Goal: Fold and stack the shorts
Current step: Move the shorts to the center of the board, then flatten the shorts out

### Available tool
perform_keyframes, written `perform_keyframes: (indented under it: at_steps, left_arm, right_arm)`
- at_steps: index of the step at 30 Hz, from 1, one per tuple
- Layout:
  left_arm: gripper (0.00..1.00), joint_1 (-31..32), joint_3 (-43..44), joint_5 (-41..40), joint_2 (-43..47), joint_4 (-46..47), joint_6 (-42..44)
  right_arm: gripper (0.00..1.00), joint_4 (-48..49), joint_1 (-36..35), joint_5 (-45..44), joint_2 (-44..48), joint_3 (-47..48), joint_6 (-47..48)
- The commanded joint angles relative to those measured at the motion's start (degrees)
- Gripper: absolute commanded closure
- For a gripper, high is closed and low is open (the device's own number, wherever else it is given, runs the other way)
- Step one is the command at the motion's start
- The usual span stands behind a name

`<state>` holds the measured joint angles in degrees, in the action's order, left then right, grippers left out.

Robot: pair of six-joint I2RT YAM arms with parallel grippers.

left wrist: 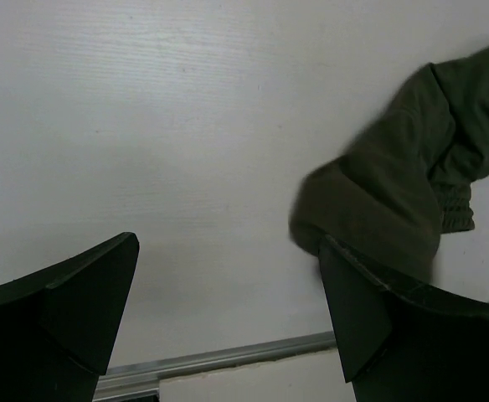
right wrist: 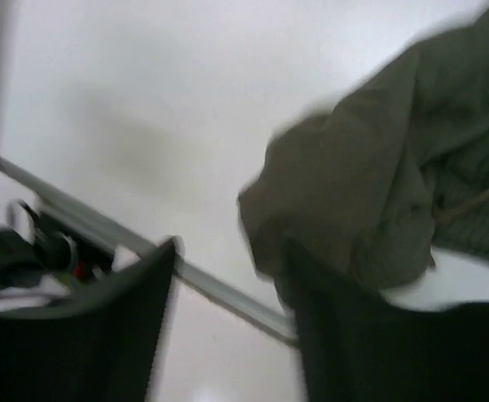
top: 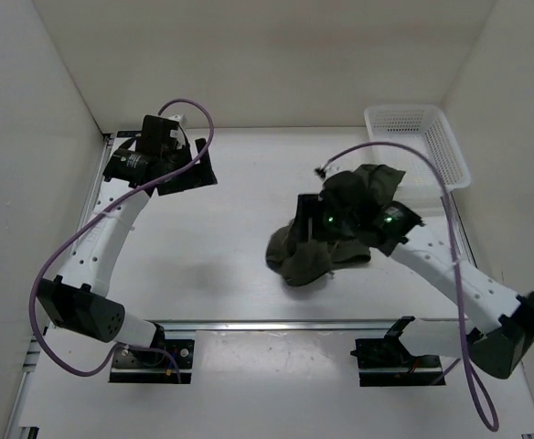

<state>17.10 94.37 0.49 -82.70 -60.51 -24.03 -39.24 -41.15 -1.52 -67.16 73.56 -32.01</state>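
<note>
Olive-green shorts [top: 326, 233] lie crumpled, not yet folded. The right gripper [right wrist: 232, 247] is at the heap, jaws parted and empty; whether it touches the cloth is unclear. The left gripper [left wrist: 228, 243] is wide open and empty. The next move probably calls for pinching an edge and spreading the cloth flat.

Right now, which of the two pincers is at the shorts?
The right pincer: it is at the bunched shorts, though whether it touches them is unclear. The left pincer hangs open over the table, well apart from them.

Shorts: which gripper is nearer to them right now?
Right. The right gripper is at the crumpled shorts; whether it touches them is unclear. The left gripper hangs well apart from them, over the table at the far left.
</note>
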Motion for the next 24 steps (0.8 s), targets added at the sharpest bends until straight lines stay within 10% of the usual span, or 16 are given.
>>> perform_keyframes:
  at_steps: [1, 6, 12, 16, 24]
  left_arm:
    - [0.00, 1.87, -3.91, 4.17, 2.45, 1.27, 1.08]
    - [0.00, 7.93, -8.76, 4.70, 4.20, 2.50, 0.39]
    - [0.00, 16.73, -13.41, 6.89, 0.89, 5.93, -1.37]
    - [0.00, 20.33, -14.21, 6.82, -7.37, 7.34, -1.37]
    - [0.00, 22.01, -13.68, 9.78, -17.49, 10.94, -0.76]
  right_arm:
    - [0.24, -0.64, -5.34, -2.95, -0.34, -5.26, -3.06]
    - [0.15, -3.38, -0.45, -7.18, 5.61, -7.81, -2.97]
    - [0.29, -3.38, 10.01, -1.39, 8.53, -15.63, -4.28]
    - [0.02, -1.98, 13.89, 0.55, 8.01, -20.64, -6.66]
    - [0.03, 4.59, 29.35, 2.38, -0.07, -26.71, -5.44]
